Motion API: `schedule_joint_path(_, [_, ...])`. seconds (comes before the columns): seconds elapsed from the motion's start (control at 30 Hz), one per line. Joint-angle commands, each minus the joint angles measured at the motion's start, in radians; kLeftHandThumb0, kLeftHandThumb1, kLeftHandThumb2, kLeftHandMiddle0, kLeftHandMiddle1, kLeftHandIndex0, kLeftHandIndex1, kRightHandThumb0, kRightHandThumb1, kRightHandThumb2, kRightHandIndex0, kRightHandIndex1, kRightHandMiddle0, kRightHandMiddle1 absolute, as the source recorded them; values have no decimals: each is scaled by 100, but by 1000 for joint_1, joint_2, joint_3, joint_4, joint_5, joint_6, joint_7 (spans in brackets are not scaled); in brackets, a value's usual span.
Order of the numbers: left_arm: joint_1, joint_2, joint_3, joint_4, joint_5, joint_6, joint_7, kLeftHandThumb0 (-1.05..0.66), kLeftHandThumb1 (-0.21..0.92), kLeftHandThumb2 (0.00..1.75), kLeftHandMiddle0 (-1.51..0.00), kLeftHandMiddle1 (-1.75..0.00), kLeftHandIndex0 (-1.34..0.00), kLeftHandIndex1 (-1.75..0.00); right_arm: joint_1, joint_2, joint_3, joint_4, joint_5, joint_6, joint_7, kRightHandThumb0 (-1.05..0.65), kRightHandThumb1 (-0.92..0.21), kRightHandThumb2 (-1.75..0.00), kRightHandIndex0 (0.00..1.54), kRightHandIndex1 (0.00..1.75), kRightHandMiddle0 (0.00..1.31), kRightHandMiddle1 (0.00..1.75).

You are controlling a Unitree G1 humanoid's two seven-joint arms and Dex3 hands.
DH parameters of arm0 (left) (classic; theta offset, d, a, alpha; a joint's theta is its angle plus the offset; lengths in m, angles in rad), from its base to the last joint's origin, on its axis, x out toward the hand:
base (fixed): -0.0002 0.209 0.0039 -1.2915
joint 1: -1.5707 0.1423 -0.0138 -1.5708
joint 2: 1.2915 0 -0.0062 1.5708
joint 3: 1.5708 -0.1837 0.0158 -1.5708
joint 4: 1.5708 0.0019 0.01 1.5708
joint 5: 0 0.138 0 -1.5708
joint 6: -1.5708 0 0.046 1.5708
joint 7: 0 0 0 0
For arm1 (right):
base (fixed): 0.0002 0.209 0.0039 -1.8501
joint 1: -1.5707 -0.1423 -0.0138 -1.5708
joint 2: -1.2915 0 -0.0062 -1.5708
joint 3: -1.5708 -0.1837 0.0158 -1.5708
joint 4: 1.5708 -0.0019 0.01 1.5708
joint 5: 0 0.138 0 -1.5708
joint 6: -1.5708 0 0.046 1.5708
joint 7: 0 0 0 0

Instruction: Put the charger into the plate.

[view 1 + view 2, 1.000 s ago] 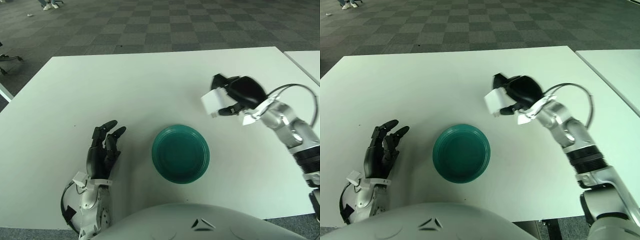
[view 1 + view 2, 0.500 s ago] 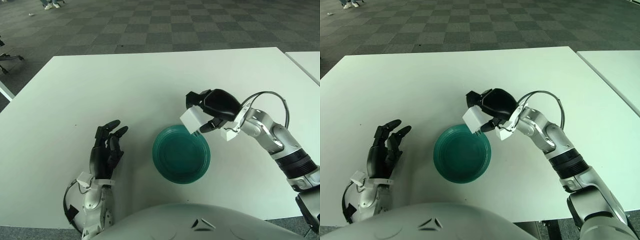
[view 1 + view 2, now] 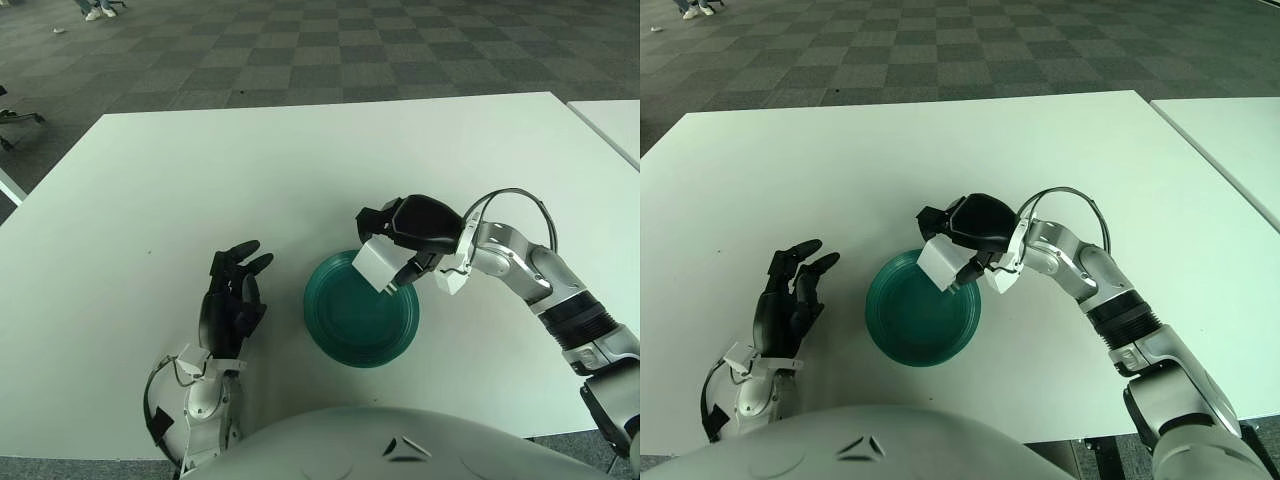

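Over the far right rim of plate (image 3: 361, 310): right hand (image 3: 418, 228), fingers (image 3: 372, 216) curled tight round charger (image 3: 376, 265). Charger clear of the plate, not yet touching it; hangs above the rim edge rather than the middle.

Left hand (image 3: 233, 303) parked on surface (image 3: 200, 180) left of plate, well apart from it, fingers loosely spread, holding nothing.

Risks from here, as judged:
- Released at this spot, could strike the rim and tip outward onto the surface. Cause: charger sits over the edge, not the well.
- Dropped from height, could bounce or skid out of the shallow dish. Cause: hard block on smooth plastic.
- Lowered too far, could press the rim down and flip or shove the light plate. Cause: nothing steadies the plate.
- Grip covers only the top of the block; could slip or swing before placement.

Orientation: white block, tilted. Long axis seems to run from the palm down and toward the robot's left, lower end aimed at the plate's inside. Prongs or socket side: cannot tell.
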Motion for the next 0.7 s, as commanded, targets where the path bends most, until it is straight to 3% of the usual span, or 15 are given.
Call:
schedule_joint_path(0.0, [43,-30,-19,90,-9,14,17,-81,92,67,-28,-105,-15,-124,-1,7,-8,-25,11,-21,-1,-41,-57,-99,80,175,42,175])
schedule_joint_path(0.33, [28,-34,-30,77,-14,37,17,-83,92,66,-31,-107,-19,-126,46,-26,-19,-73,47,-78,27,-42,-54,-103,82,175,44,175])
schedule_joint_path(0.67, [21,-55,-46,72,-36,45,28,-80,92,61,-31,-105,-18,-124,59,-15,-1,-60,22,-158,20,-40,-61,-95,83,175,40,175])
